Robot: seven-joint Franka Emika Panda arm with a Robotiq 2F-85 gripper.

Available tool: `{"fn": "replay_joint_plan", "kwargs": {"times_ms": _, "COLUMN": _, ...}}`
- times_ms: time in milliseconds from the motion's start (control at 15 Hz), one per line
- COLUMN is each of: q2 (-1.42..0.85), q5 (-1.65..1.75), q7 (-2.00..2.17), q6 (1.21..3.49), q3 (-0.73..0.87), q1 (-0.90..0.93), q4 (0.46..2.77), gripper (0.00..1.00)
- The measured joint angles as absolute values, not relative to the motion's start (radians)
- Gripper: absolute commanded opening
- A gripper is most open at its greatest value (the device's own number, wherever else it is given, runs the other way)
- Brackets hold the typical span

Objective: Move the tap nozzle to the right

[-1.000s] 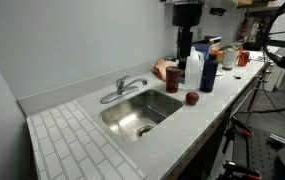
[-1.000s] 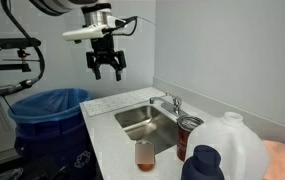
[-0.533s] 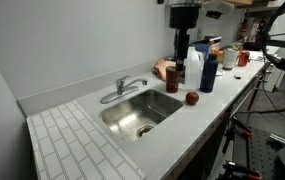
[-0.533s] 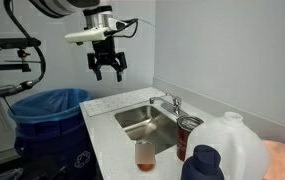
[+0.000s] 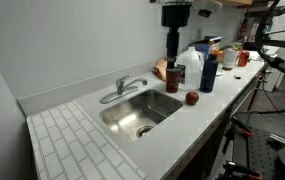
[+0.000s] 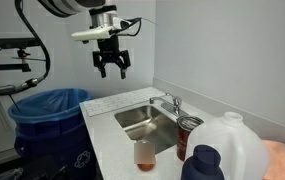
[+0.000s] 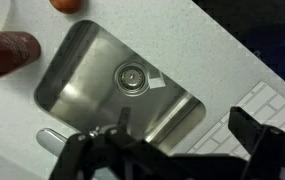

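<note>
**Exterior view, sink seen along the surface.** The tap nozzle (image 5: 110, 96) stood at the far rim of the sink (image 5: 154, 116). It reached from its base out over the basin. The pincer (image 5: 172, 56) hung high above the surface (image 5: 197, 125), to the right of the tap and well apart from it, in line with the bottles (image 5: 193, 70). Its opening could not be read in this view. A red apple (image 5: 192, 98) lay just right of the sink.

**Exterior view, sink seen from the bottle end.** The pincer (image 6: 113, 72) was high over the far end of the sink (image 6: 134, 126), fingers spread, with nothing between them. The tap nozzle (image 6: 168, 99) was low on the right, well apart from the pincer.

**Wrist view.** The camera looked straight down into the sink (image 7: 82, 85) with its drain (image 7: 132, 75). The pincer (image 7: 172, 158) was wide open and empty. A chrome part (image 7: 50, 140) at the lower left was probably the tap; it was partly hidden.

**Progress.** Judged from these views, no part of the task was done. The approach, the descent to the nozzle, contact and the push to the right were all outstanding.
</note>
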State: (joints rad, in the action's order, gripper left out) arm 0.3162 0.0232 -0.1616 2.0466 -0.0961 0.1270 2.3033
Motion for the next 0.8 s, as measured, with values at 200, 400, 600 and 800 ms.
{"fn": "replay_joint_plan", "kwargs": {"times_ms": 200, "q2": 0.233, "q5": 0.025, "q7": -0.149, "q6": 2.047, "q3": -0.105, "q1": 0.127, "q4": 2.213, "gripper": 1.00}}
{"fn": "replay_joint_plan", "kwargs": {"times_ms": 400, "q2": 0.139, "q5": 0.033, "q7": -0.136, "q6": 2.047, "q3": -0.125, "q1": 0.127, "q4": 2.125, "gripper": 1.00}}
{"fn": "replay_joint_plan", "kwargs": {"times_ms": 600, "q2": 0.044, "q5": 0.034, "q7": -0.134, "q6": 2.089, "q3": -0.135, "q1": 0.127, "q4": 2.063, "gripper": 1.00}}
{"fn": "replay_joint_plan", "kwargs": {"times_ms": 800, "q2": -0.048, "q5": 0.034, "q7": -0.134, "q6": 2.195, "q3": -0.131, "q1": 0.126, "q4": 2.033, "gripper": 1.00}}
